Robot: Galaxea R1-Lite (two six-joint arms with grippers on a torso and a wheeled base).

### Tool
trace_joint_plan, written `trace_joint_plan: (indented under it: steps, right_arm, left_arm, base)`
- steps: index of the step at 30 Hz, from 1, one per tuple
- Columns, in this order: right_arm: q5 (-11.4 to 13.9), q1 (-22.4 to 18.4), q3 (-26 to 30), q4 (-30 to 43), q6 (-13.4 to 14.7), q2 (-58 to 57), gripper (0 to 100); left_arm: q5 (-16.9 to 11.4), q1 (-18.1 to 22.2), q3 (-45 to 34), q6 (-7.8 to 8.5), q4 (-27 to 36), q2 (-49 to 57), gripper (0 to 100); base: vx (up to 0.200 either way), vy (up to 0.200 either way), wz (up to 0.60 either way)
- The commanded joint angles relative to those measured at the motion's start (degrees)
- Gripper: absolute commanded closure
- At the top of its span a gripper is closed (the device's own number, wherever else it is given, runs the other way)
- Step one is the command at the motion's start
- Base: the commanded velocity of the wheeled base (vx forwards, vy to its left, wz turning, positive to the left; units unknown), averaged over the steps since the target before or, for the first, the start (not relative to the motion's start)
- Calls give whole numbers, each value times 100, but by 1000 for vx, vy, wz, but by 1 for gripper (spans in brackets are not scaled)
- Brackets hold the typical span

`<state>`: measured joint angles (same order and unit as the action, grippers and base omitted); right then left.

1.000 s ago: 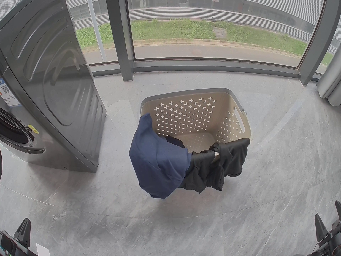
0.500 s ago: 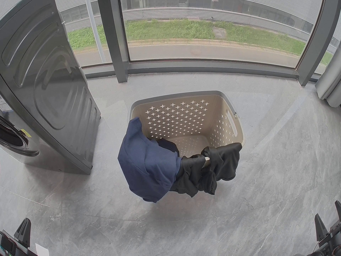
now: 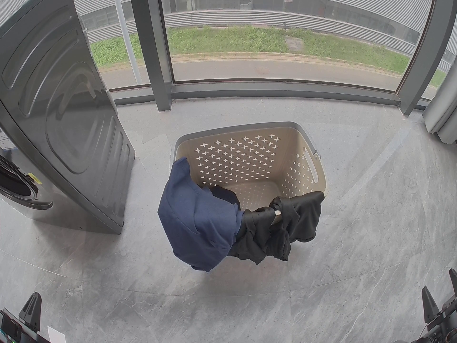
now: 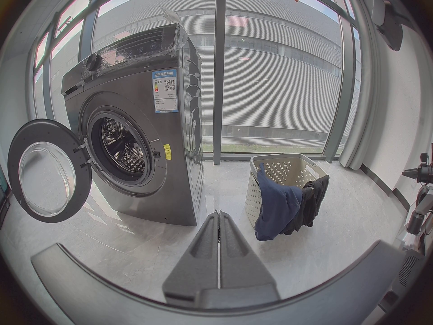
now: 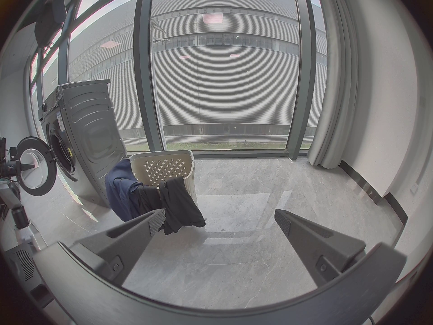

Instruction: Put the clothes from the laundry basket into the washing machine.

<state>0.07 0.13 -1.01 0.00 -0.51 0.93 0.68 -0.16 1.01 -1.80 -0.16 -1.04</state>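
Fingers of the left gripper (image 4: 218, 215) are pressed flat together with nothing between them. The right gripper (image 5: 219, 215) has its fingers spread wide apart and holds nothing. Both grippers sit low at the near edge of the scene, well apart from the laundry. Grey stone floor (image 3: 362, 244) lies between them and the laundry basket (image 3: 247, 126). A blue garment (image 3: 200, 220) is draped over the basket's near-left corner, and most of it hangs down the outside wall. A black garment (image 3: 281, 225) is draped over the near rim just to the right of the blue one and touches it. It too hangs largely outside. The basket stands upright on the floor. It is beige with star-shaped perforations, a grey rim and a handle slot in its right wall, and part of its inner bottom shows behind the clothes. The washing machine (image 3: 62, 96) stands on the floor to the left of the basket, near it but apart. Its round door (image 4: 47, 172) is swung wide, and the perforated metal drum (image 4: 119, 145) shows through the opening. The window (image 3: 285, 25) spans the far wall behind the basket, and a pale curtain (image 3: 445, 105) hangs at its right end.
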Motion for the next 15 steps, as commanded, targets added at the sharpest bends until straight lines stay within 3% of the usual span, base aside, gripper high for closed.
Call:
trace_joint_plan:
  steps: [1,11,15]
  right_arm:
    - [1,4,92,0,-2,-49,0]
    - [1,-5,92,0,-2,-49,0]
    - [-7,-5,92,0,-2,-49,0]
  left_arm:
    - [2,-2,-101,5,-2,95,100]
    - [2,-2,-101,-4,-2,95,100]
    - [2,-2,-101,-4,-2,95,100]
  base:
    - [0,0,0]
    - [0,0,0]
    - [0,-200,0]
